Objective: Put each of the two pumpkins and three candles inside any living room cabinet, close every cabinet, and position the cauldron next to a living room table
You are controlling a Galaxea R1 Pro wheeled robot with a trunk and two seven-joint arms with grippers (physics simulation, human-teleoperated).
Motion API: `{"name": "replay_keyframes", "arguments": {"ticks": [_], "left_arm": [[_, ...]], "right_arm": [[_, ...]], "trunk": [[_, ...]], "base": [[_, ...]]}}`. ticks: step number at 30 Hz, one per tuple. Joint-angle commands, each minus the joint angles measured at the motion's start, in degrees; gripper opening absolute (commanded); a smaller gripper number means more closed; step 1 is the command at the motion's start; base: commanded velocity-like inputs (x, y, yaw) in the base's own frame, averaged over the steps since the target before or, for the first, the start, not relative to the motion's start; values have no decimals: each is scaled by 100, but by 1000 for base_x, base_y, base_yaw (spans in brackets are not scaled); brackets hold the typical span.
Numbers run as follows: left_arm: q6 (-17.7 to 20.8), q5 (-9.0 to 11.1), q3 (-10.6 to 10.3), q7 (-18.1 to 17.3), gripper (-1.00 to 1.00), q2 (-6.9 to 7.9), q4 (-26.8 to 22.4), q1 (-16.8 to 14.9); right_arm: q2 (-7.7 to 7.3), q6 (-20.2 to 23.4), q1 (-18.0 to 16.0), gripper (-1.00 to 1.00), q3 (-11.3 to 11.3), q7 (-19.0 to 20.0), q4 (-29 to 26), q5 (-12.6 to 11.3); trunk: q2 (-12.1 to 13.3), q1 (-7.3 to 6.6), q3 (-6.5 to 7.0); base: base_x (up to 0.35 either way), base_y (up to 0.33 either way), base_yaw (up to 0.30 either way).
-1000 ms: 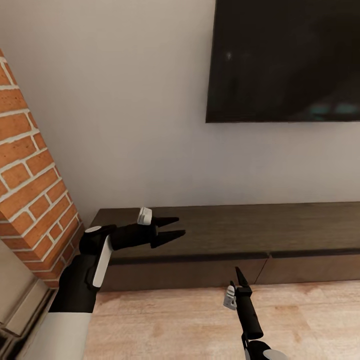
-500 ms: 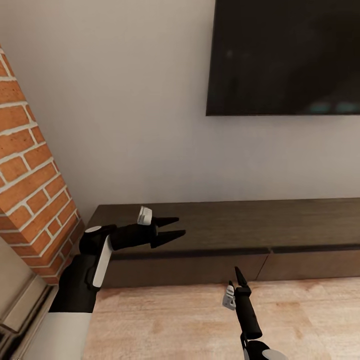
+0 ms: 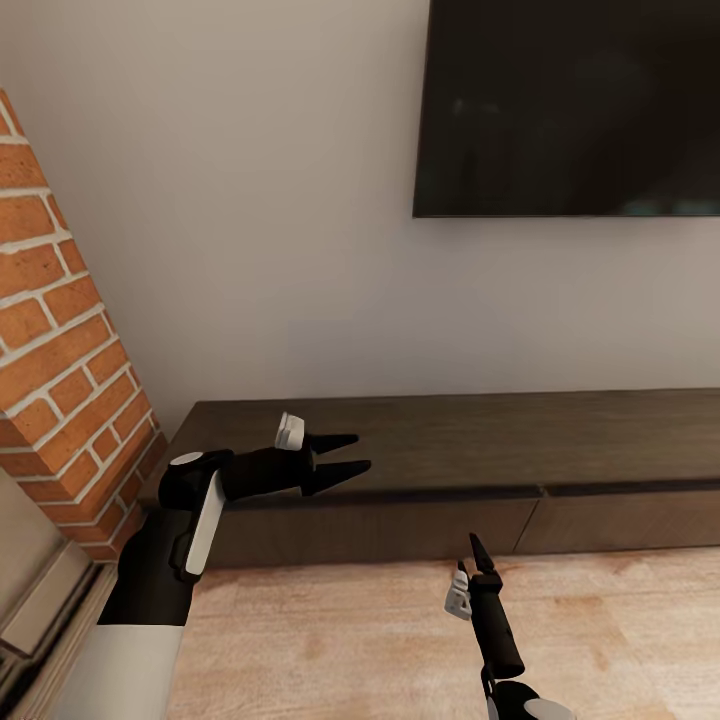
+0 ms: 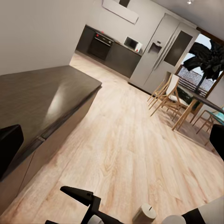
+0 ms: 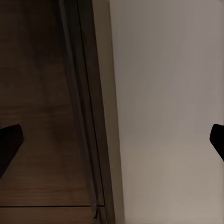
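Observation:
The cabinet (image 3: 470, 445) is a long, low dark-brown unit against the wall, its drawer fronts shut. My left gripper (image 3: 346, 453) hovers open and empty over the cabinet's left end, fingers pointing right. In the left wrist view the cabinet top (image 4: 42, 100) runs beside the left gripper (image 4: 112, 144). My right gripper (image 3: 477, 550) points up in front of the drawer fronts, above the floor. The right wrist view shows the right gripper (image 5: 112, 144) with its fingertips wide apart, facing the cabinet's top edge (image 5: 42, 93) and the wall. One candle stands at the bottom of the left wrist view; the pumpkins, other candles and cauldron are out of view.
A red-brick fireplace (image 3: 70, 370) stands close on the left. A dark TV (image 3: 570, 105) hangs on the wall above the cabinet. Pale wood floor (image 3: 350, 640) lies in front. Far off, the left wrist view shows dining chairs (image 4: 170, 95) and a kitchen.
The whole picture has shifted: the TV and the cabinet sit higher in view, so the camera moved. Both grippers keep the same pose and opening.

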Motion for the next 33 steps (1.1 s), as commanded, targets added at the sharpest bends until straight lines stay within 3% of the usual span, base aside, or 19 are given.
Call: {"name": "replay_keyframes", "arguments": {"ticks": [1, 12, 14, 17, 20, 25, 28, 33], "left_arm": [[0, 1, 0, 0, 100, 0, 0, 0], [0, 1, 0, 0, 100, 0, 0, 0], [0, 1, 0, 0, 100, 0, 0, 0], [0, 1, 0, 0, 100, -7, 0, 0], [0, 2, -6, 0, 100, -8, 0, 0], [0, 1, -16, 0, 100, -16, 0, 0], [0, 1, -17, 0, 100, -17, 0, 0], [0, 1, -25, 0, 100, -23, 0, 0]], "right_arm": [[-2, 0, -1, 100, 0, 2, 0, 0], [-17, 5, -78, 100, -31, 8, 1, 3], [-22, 7, -177, 100, -105, 12, 45, 10], [-10, 8, -570, 100, -316, 16, 573, 14], [-9, 3, -807, 100, -355, 16, 878, 10], [-2, 0, -902, 100, -367, 16, 975, 11], [6, 0, -922, 100, -369, 29, 990, 11], [1, 0, -1071, 100, -369, 430, 977, 9]], "trunk": [[-42, 23, -18], [-483, 264, -216], [-563, 308, -252], [-683, 374, -306], [-804, 440, -360], [-1004, 550, -449], [-1009, 558, -516], [-1016, 571, -626]], "base": [[0, 0, 0], [0, 0, 0], [0, 0, 0], [0, 0, 0], [0, 0, 0], [0, 0, 0], [0, 0, 0], [0, 0, 0]]}}
